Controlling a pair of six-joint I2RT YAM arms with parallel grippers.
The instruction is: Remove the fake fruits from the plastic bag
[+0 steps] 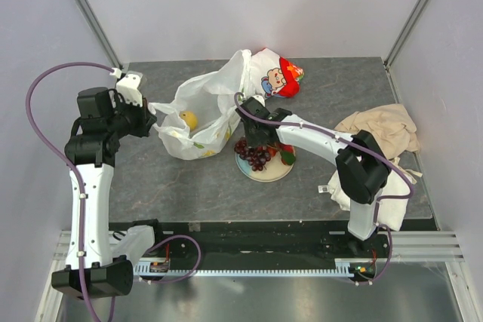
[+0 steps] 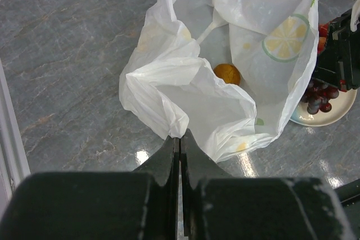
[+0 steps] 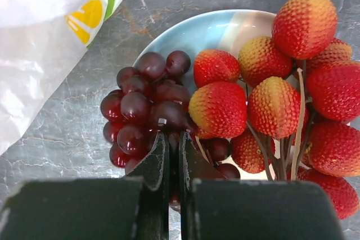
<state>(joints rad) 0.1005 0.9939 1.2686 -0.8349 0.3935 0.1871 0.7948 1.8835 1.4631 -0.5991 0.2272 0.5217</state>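
My left pincer [image 2: 179, 139] is closed flat on a fold of the plastic bag [image 2: 163, 82]: thin, limp, slippery film. Just beyond its tips 1 orange-brown fruit [image 2: 226, 74] lies inside, light, hard, glossy; I'd take it across its middle. My right pincer [image 3: 173, 139] is closed too, tips among the grapes [image 3: 140, 111] on the plate [image 3: 185, 32], lychees [image 3: 219, 108] beside; any stem held, I cannot tell.

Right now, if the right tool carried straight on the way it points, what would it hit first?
The purple grape bunch on the plate, just beyond the right tool; possibly touching already.
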